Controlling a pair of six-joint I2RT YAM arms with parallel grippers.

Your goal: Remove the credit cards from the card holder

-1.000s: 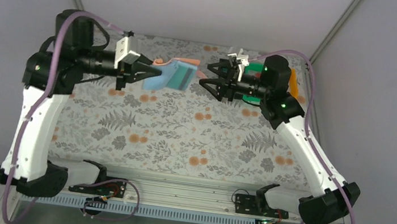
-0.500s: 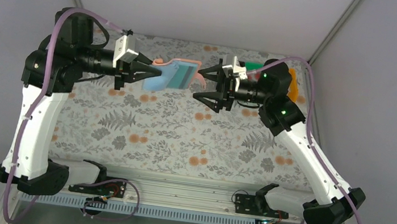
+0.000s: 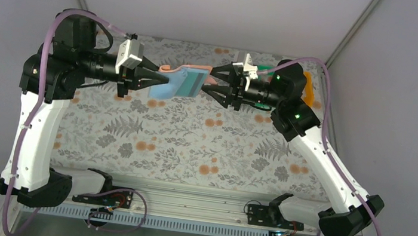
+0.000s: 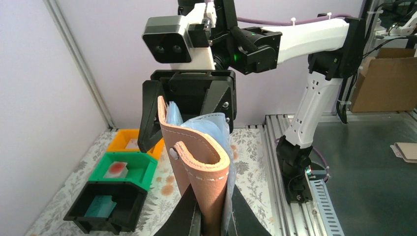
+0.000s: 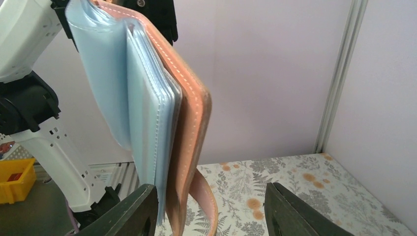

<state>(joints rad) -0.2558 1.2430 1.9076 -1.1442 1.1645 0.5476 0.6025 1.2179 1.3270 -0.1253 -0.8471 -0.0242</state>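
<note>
Card holder (image 3: 179, 82) is hanging in mid-air well above the far half of the table (image 3: 191, 146), with the left gripper (image 4: 211, 219) pinching its folded spine end tight and holding it out sideways toward the other arm. The right gripper (image 3: 215, 83) is standing with its fingers spread on either side of the holder's free end. In its wrist view the stitched salmon cover is sitting just beside one finger (image 5: 133, 211) and well apart from the other, so nothing is being gripped there yet. Part of the job is looking done: a teal card (image 4: 101, 205) is lying in the black bin (image 4: 81, 216), a white card with a red mark (image 4: 118, 168) in the green bin (image 4: 142, 177), and a whitish card (image 4: 132, 143) in the orange bin (image 4: 118, 135). The blue sleeves (image 5: 147, 98) are fanning open. A darker patch on the inner face in the top view may be a card waiting in a sleeve, though the wrist views are not settling that. Room is looking generous below and toward the near edge. The bins are crowding the far right corner just behind the right wrist, and the back wall is standing close beyond both grippers. The strap (image 5: 204, 196) is dangling between the right fingers, where it could be getting caught instead of a card edge.
</note>
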